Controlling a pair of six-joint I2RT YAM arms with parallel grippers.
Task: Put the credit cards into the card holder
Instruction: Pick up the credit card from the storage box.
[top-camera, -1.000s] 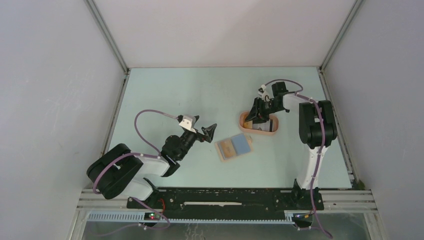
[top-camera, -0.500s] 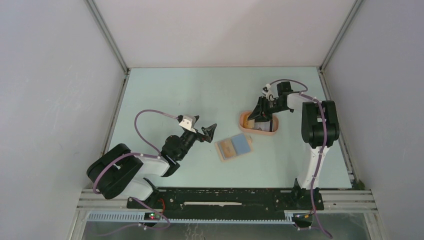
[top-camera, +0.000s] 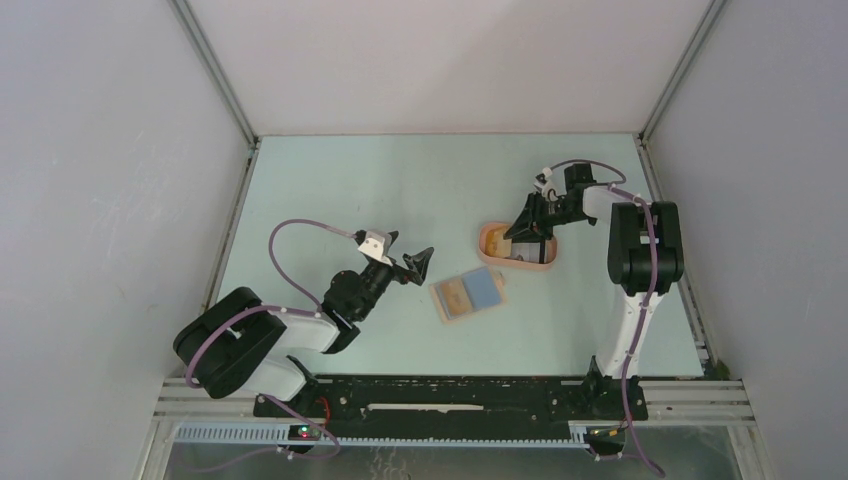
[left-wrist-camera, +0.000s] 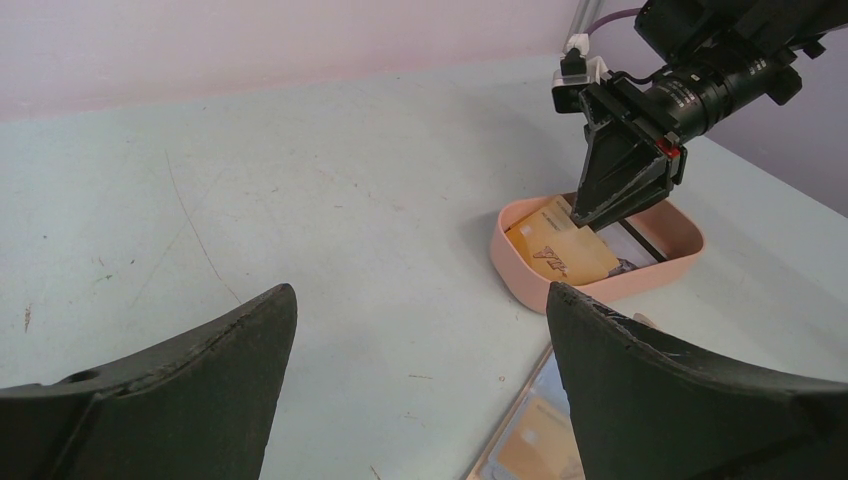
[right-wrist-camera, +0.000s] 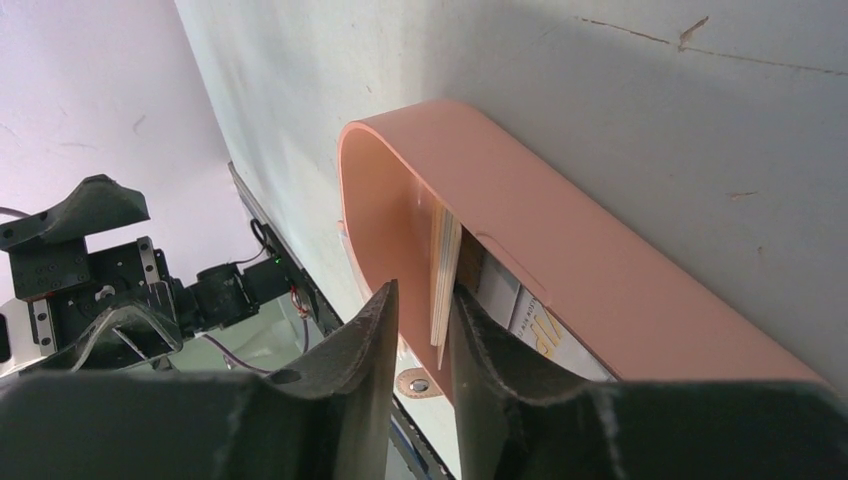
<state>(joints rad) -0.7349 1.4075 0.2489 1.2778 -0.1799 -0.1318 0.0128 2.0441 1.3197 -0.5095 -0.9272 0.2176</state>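
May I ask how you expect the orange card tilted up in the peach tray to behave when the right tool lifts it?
Probably stiff: the orange card looks flat though propped in the tray. Likely light, being so thin. Edge-on at the right tool it looks layered, so two might come up together.

The pale green desk (top-camera: 400, 190) carries a peach oval tray (top-camera: 540, 268) beneath the right end effector (top-camera: 525, 228), and an open card holder (top-camera: 468, 295) just right of the left end effector (top-camera: 412, 258).
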